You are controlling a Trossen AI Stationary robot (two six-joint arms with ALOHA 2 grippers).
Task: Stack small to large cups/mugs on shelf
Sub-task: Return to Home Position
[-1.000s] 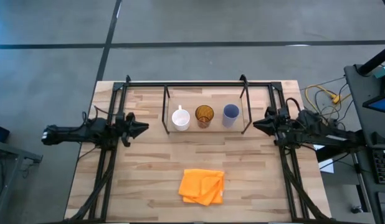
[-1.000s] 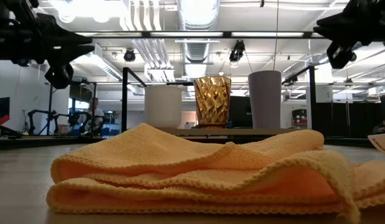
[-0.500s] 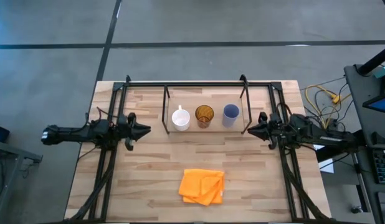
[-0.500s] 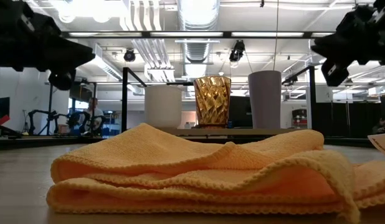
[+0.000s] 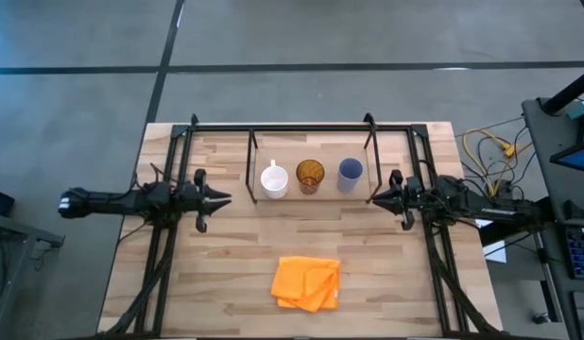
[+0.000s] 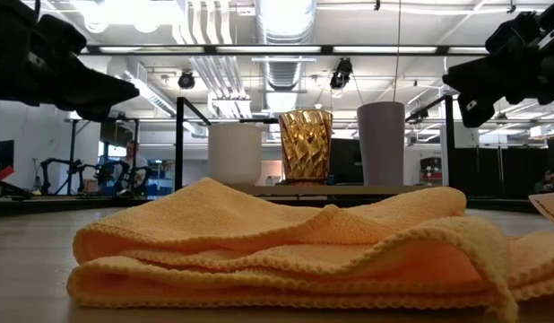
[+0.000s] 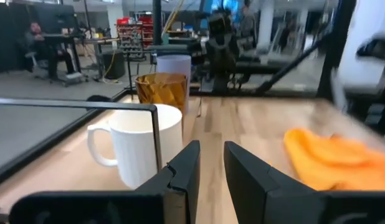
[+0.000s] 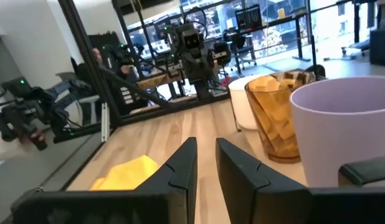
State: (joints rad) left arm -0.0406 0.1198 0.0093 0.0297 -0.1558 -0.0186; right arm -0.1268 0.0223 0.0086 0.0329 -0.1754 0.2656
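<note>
A white handled mug (image 5: pixel 274 179), an amber tumbler (image 5: pixel 310 176) and a pale lavender cup (image 5: pixel 350 173) stand upright in a row on the shelf (image 5: pixel 251 165), a low black-rod rack at the table's far middle. My left gripper (image 5: pixel 226 199) is slightly open and empty, level above the table, just left of the shelf's near left corner and pointing at the mug (image 7: pixel 139 149). My right gripper (image 5: pixel 372 199) is slightly open and empty, just right of the shelf's near right corner, beside the lavender cup (image 8: pixel 348 134).
A folded orange cloth (image 5: pixel 307 282) lies on the table near the front middle and fills the low view (image 6: pixel 286 242). Black arm-mount frames (image 5: pixel 164 255) run along the table's left and right sides. Bare wood lies between the cloth and the shelf.
Both grippers have gone inward toward the shelf and a little toward the table's near edge, the right one farther than the left. The cups and the cloth have stayed where they were.
</note>
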